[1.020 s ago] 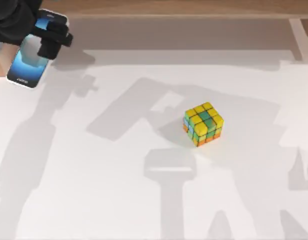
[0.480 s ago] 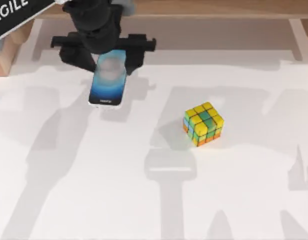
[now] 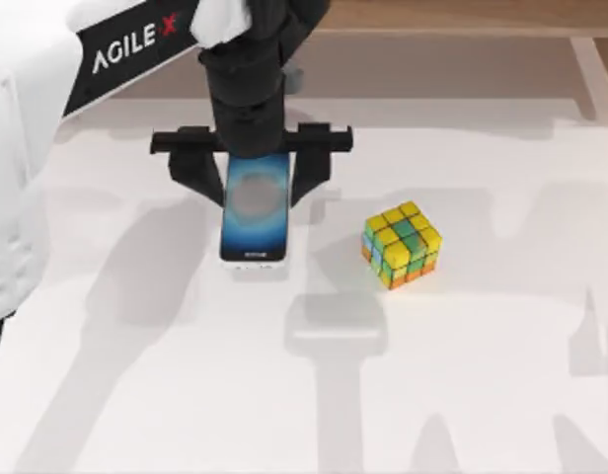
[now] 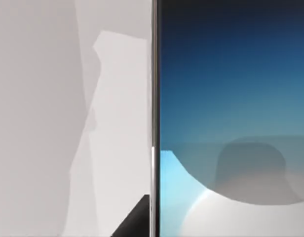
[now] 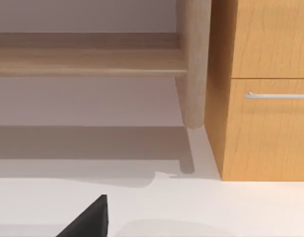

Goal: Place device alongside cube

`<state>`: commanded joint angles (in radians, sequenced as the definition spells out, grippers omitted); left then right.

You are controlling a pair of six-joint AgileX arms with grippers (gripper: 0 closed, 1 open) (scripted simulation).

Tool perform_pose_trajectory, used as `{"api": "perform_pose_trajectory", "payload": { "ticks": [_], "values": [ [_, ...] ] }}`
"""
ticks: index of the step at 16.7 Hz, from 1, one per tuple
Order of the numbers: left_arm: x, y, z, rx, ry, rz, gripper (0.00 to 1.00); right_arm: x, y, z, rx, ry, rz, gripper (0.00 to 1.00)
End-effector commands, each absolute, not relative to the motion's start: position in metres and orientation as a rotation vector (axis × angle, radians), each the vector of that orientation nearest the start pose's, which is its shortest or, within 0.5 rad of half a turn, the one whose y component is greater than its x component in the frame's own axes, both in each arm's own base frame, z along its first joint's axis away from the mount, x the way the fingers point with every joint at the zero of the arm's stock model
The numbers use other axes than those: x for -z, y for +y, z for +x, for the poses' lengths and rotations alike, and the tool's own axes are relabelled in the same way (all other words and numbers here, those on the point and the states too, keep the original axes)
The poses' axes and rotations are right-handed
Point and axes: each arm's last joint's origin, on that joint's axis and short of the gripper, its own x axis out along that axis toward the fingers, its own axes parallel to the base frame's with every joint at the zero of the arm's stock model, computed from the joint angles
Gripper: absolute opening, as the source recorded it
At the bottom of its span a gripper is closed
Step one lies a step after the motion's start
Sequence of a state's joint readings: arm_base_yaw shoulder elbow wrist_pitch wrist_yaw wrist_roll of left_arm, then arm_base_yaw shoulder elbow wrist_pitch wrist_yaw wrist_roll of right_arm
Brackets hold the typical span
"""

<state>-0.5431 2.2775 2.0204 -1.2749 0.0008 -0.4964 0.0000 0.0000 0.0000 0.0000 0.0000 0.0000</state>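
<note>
The device [image 3: 255, 212], a slim white-edged phone with a blue-grey screen, is held lengthwise by my left gripper [image 3: 253, 180], whose black fingers [image 3: 198, 176] are shut on its long sides. It hangs left of the cube [image 3: 401, 244], about one phone width away; I cannot tell whether it touches the table. The cube is yellow, green, blue and orange, and rests right of the table's centre. In the left wrist view the device's screen [image 4: 231, 98] is close up, with its edge against the white table [image 4: 68, 123]. A dark part of my right gripper [image 5: 88, 219] shows in the right wrist view.
The white table [image 3: 462, 375] spreads around both objects. A wooden strip [image 3: 462, 15] runs along the back edge. The right wrist view faces a wooden cabinet with a metal handle [image 5: 270, 95] and a wooden leg [image 5: 194, 64].
My left arm has carried the device from the table's far left corner rightwards and towards the front, ending beside the cube. The cube has stayed put.
</note>
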Motion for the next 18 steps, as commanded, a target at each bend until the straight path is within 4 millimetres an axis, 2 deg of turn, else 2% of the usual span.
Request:
{"api": "perform_pose_trajectory", "payload": {
  "ticks": [3,14,18],
  "values": [
    [-0.1913,-0.2324,0.3902,0.017,1.560,0.016,0.00,-0.1600,-0.0012,0.1057,0.000,0.000,0.000,1.00],
    [-0.1928,-0.2289,0.3917,0.019,1.540,0.003,0.00,-0.1600,-0.0012,0.1057,0.000,0.000,0.000,1.00],
    [-0.1859,-0.2293,0.3901,0.029,1.554,-0.012,0.00,-0.1600,-0.0012,0.1057,0.000,0.000,0.000,1.00]
  ]
}}
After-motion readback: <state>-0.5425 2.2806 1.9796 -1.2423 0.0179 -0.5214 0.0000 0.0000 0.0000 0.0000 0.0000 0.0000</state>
